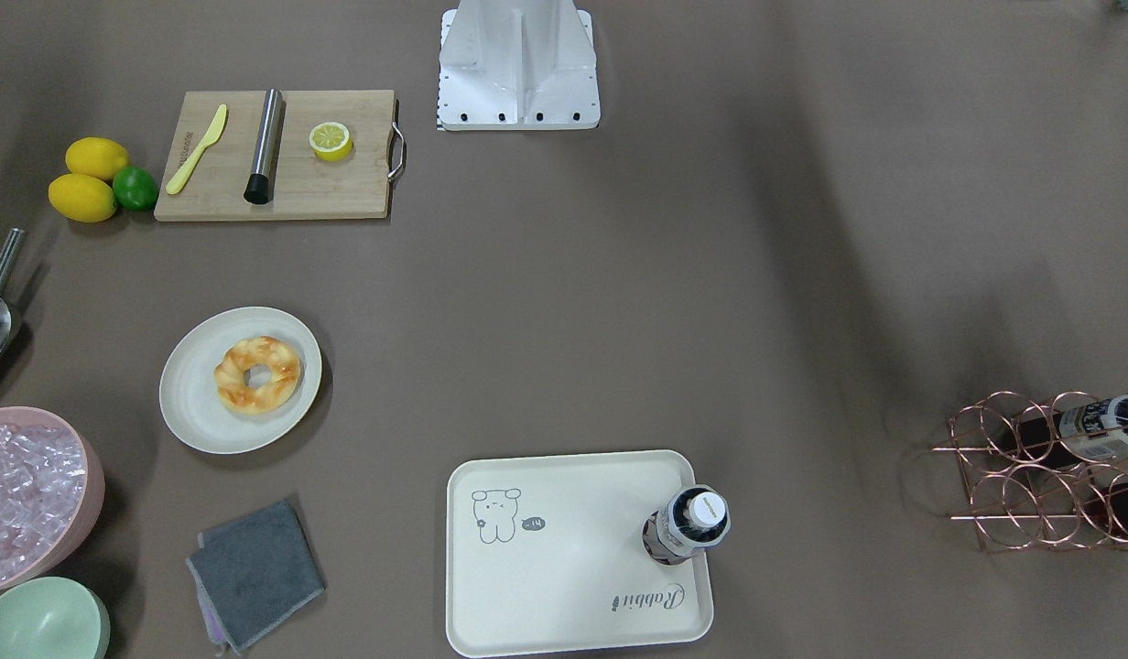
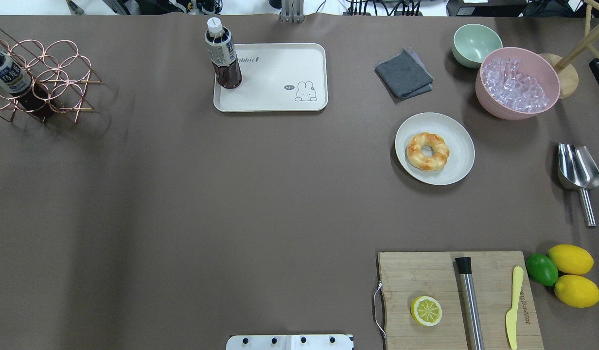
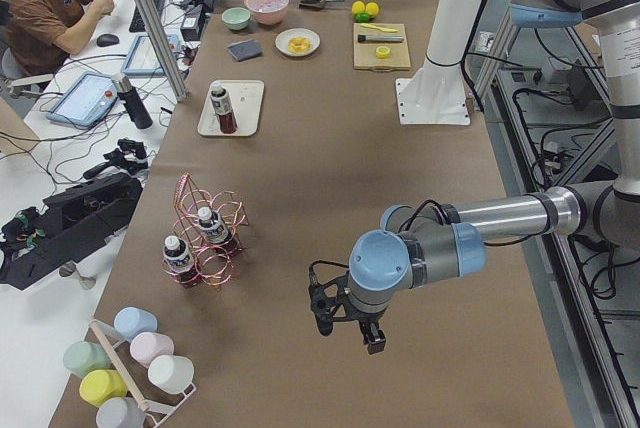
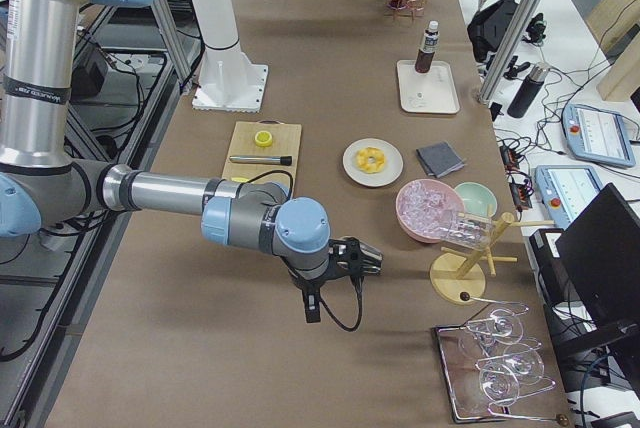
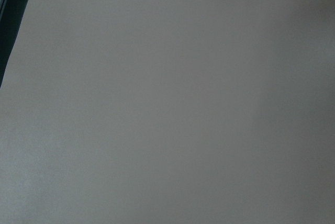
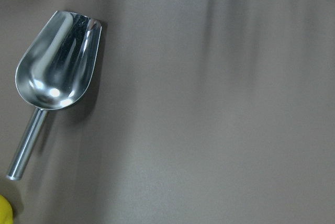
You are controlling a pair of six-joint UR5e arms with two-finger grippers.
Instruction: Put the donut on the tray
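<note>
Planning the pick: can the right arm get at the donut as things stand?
Probably yes. The donut lies uncovered on its plate on the robot's right half, nothing over or against it. The right gripper hangs above the table near the scoop, with bare table between.

One donut, one tray, two whole lemons, one lime, two bowls.

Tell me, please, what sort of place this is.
Probably a robotics laboratory staged as a kitchen. The left arm and the right arm stand at a long brown table, an operator sits at a desk beside it, and the donut and tray are laid out like test props.
</note>
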